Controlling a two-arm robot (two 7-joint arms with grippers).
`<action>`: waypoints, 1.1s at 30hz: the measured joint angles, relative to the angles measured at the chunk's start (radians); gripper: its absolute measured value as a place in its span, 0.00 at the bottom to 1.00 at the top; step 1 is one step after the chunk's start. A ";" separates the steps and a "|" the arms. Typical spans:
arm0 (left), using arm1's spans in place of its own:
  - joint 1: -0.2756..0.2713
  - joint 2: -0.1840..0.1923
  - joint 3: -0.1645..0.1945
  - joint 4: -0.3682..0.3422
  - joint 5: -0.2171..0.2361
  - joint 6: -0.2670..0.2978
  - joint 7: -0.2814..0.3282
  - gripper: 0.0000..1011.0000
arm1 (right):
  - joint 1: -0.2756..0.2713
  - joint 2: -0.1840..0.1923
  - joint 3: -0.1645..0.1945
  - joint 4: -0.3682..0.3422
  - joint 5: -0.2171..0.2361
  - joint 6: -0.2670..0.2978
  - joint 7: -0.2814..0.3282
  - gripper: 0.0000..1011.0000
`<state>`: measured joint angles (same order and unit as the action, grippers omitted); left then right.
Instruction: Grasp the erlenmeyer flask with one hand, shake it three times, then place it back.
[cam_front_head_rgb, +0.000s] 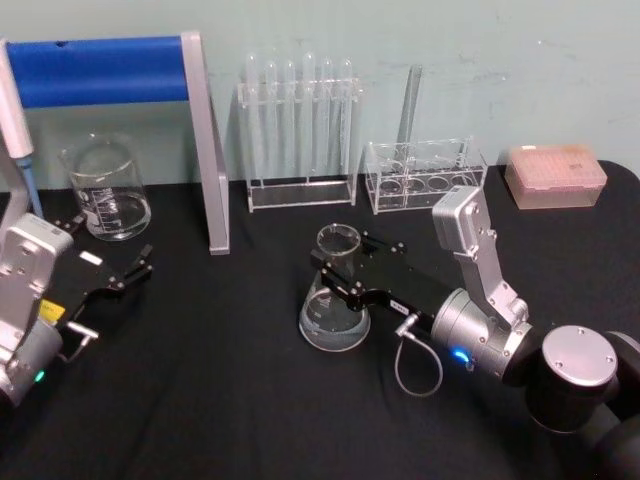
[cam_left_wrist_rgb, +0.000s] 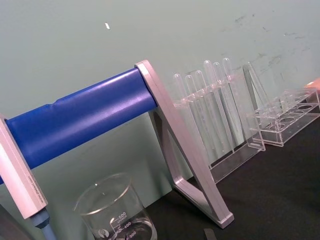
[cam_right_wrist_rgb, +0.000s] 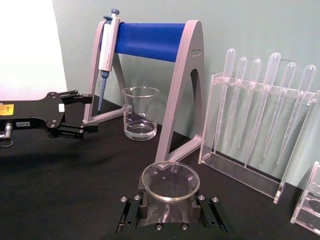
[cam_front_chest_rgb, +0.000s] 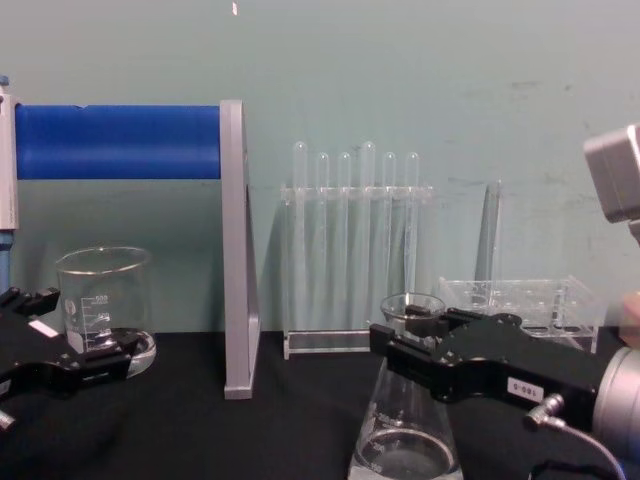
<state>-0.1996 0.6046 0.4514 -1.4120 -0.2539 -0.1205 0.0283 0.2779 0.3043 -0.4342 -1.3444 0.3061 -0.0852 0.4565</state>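
L gripper (cam_front_head_rgb: 110, 245) sits low at far left of table (cam_front_head_rgb: 230, 380), just in front of beaker (cam_front_head_rgb: 105, 190), fingers spread wide, holding nothing. Erlenmeyer flask (cam_front_head_rgb: 333, 322) stands upright mid-table, base down on the black top. R gripper (cam_front_head_rgb: 345, 254) reaches in level from the right w/ forearm angled up behind, fingers clamped on flask neck just below rim.

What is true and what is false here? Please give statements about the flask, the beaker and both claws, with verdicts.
The right claw is at the neck of the erlenmeyer flask. True.
The flask lies on its side. False: it stands upright on the table.
The left claw holds the beaker. False: it is open and empty, apart from the beaker.
A pipette hangs on the blue-barred stand. True.
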 joint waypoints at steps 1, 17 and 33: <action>0.000 0.000 0.000 0.000 0.000 0.000 0.000 0.99 | 0.000 0.000 0.000 0.000 0.000 0.000 0.000 0.45; 0.000 0.000 0.000 0.000 0.000 0.000 0.000 0.99 | -0.019 0.011 0.029 -0.076 0.007 0.034 -0.029 0.45; 0.000 0.000 0.000 0.000 0.000 0.000 0.000 0.99 | -0.046 0.029 0.063 -0.209 0.023 0.075 -0.066 0.45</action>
<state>-0.1995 0.6047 0.4514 -1.4120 -0.2539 -0.1205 0.0283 0.2321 0.3336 -0.3714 -1.5530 0.3295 -0.0106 0.3908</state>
